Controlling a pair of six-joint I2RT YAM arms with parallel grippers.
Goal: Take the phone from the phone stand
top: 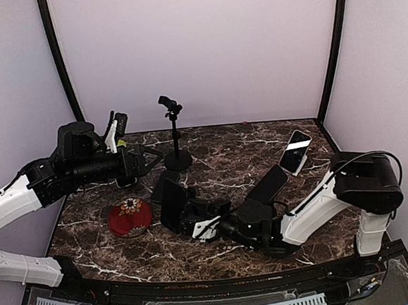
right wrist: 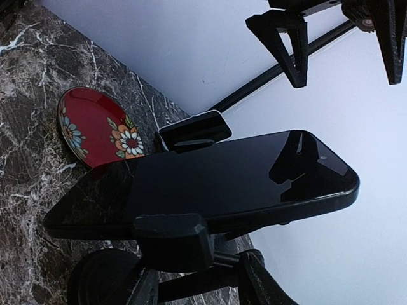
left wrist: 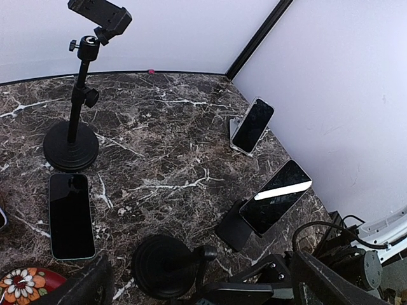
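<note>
Where phone sits, seemingly marble tabletop, walls

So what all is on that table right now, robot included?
table: one, dark veined marble, underneath.
tall stand: one, black, back centre, clamp empty.
low stand: one, black, near centre.
clamped phone: one, black, in the low stand.
flat phone: one, black, by the tall stand's base.
propped phone: one, black, leaning on a black wedge stand, right of centre.
far phone: one, black screen, on a white stand near the right wall.
plate: one, red with flowers, front left.
left arm: one, white and black, left side.
right arm: one, white and black, right side.
left gripper: one, black, open, left of the tall stand.
right gripper: one, black, at the clamped phone; grip unclear.
</note>
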